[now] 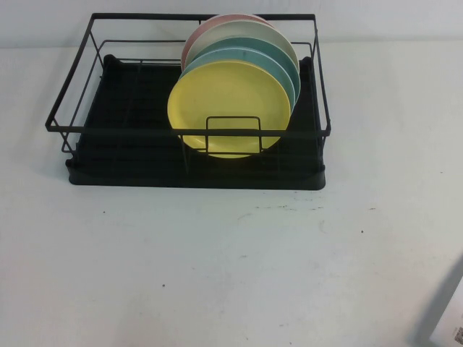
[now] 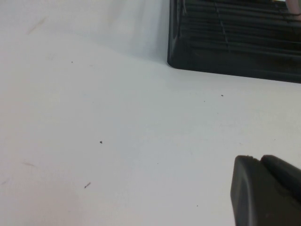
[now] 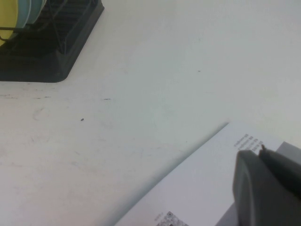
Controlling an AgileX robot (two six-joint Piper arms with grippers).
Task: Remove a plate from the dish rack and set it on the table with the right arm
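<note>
The round plain yellow plate stands on edge at the front of a stack in the black wire-frame dish rack, at twelve o'clock on the speckled off-white table, easy to reach first. The right tool, pinched closed, waits at five o'clock over a white printed sheet. The left tool rests low at seven o'clock; I cannot tell its state.

My high camera looks down at the dish rack from my side. Both wrist cameras skim low over the counter, each catching a rack corner.
</note>
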